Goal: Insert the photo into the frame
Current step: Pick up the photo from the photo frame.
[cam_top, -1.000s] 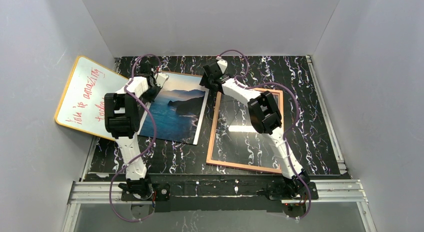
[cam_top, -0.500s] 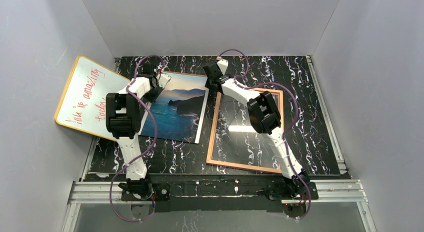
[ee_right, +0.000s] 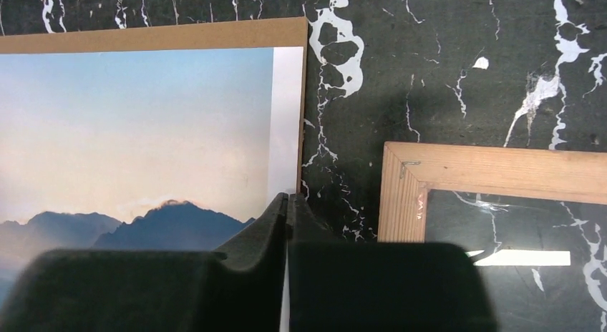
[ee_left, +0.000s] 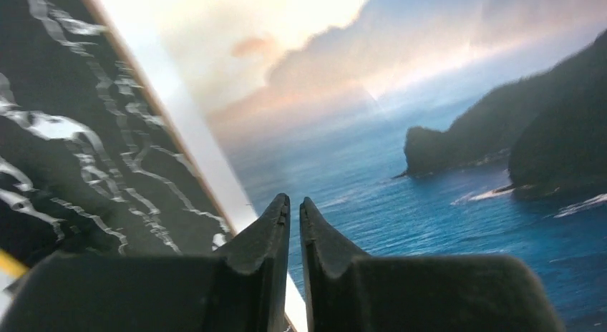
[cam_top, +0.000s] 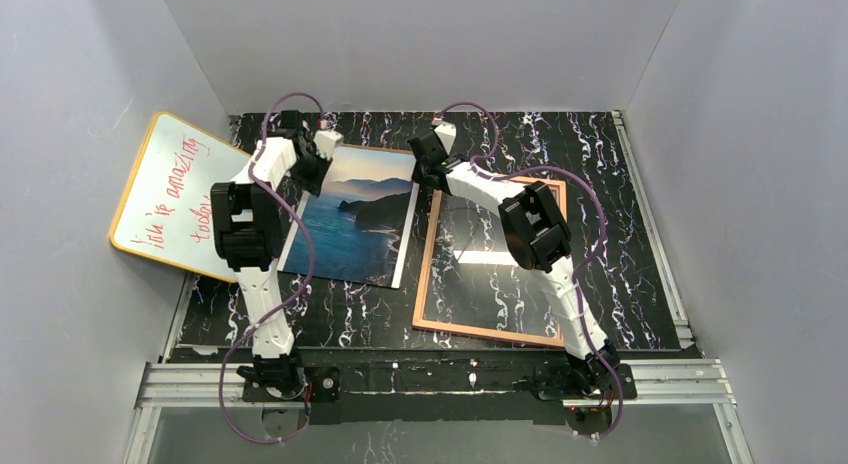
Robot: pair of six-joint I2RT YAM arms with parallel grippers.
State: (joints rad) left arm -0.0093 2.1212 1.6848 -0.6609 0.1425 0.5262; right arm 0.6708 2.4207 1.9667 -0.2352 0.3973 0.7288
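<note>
The photo (cam_top: pixel 350 224), a blue sea with dark hills, lies face up on a brown backing board (ee_right: pixel 143 37) left of centre. The frame (cam_top: pixel 430 259), a thin pink-tan rectangle, lies flat to its right with the dark tabletop showing through; its wooden corner (ee_right: pixel 494 176) is close to my right fingers. My left gripper (cam_top: pixel 321 154) (ee_left: pixel 294 200) is at the photo's left edge, shut to a hairline gap over the white margin. My right gripper (cam_top: pixel 427 172) (ee_right: pixel 288 196) is shut, tips on the photo's far right margin. I cannot tell whether the edge is pinched.
A yellow-rimmed whiteboard (cam_top: pixel 170 189) with red writing leans against the left wall beside my left arm. White walls close in the black marbled table (cam_top: pixel 620 234) on three sides. A metal rail (cam_top: pixel 440 376) runs along the near edge.
My right gripper has shut at the photo's far right corner. My left arm has shifted toward the back wall, still shut at the photo's left edge.
</note>
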